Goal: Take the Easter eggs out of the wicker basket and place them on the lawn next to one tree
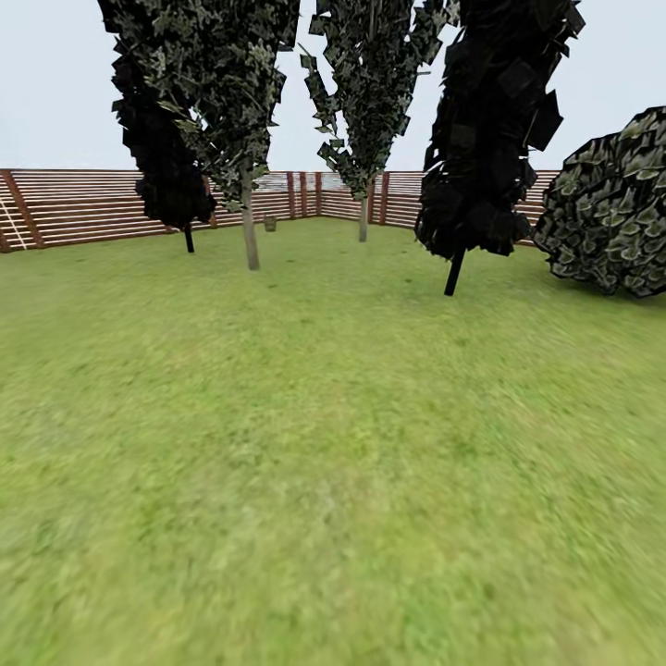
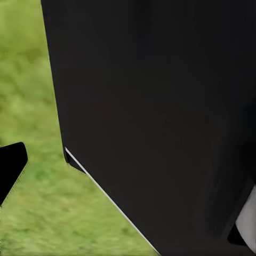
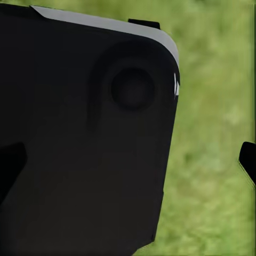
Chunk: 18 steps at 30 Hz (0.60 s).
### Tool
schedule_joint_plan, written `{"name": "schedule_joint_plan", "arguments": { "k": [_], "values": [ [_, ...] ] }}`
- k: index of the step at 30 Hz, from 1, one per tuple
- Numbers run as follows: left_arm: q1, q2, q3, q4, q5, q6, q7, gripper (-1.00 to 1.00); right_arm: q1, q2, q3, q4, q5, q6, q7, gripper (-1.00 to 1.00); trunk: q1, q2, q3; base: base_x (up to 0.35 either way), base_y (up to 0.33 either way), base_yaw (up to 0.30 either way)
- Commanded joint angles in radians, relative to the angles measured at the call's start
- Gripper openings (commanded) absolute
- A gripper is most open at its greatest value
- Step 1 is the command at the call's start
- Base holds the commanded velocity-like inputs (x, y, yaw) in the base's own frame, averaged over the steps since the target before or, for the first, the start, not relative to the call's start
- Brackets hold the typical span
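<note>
The lawn [image 1: 333, 444] spreads out ahead of me, green with yellowish patches. Two slim trees with pale trunks stand far off, one tree [image 1: 250, 236] at the left and another [image 1: 363, 222] near the fence corner. A tiny brownish thing [image 1: 270, 222] sits on the grass between them, too small to tell whether it is the wicker basket. The Easter eggs are out of view. My left gripper [image 2: 125, 181] and right gripper [image 3: 129, 162] hang open over grass beside my black body panels, nothing between the fingers [image 3: 248, 160].
Two near-black columnar trees [image 1: 453, 264] [image 1: 188, 236] stand on the lawn. A round dark bush [image 1: 610, 217] sits at the right. A brown slatted fence [image 1: 83, 208] closes the far side. Open grass stretches from me to the trees.
</note>
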State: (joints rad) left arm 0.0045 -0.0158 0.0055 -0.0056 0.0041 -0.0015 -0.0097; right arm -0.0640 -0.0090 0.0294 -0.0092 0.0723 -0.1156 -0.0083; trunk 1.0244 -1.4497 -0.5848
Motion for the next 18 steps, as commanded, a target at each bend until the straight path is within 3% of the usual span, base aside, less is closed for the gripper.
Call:
{"name": "schedule_joint_plan", "arguments": {
  "k": [1,18],
  "values": [
    [0.0,0.0,0.001,-0.001,0.0,0.0,-0.001,1.0,0.0,0.0,0.002,0.001,0.007,-0.003,-0.001,1.0,0.001,0.0,-0.001,0.325,0.0,0.0],
    [0.0,-0.001,0.001,-0.001,0.0,0.0,-0.001,1.0,0.0,0.0,0.003,0.001,0.007,-0.003,-0.001,1.0,0.001,0.0,-0.001,0.325,0.0,0.0]
  ]
}}
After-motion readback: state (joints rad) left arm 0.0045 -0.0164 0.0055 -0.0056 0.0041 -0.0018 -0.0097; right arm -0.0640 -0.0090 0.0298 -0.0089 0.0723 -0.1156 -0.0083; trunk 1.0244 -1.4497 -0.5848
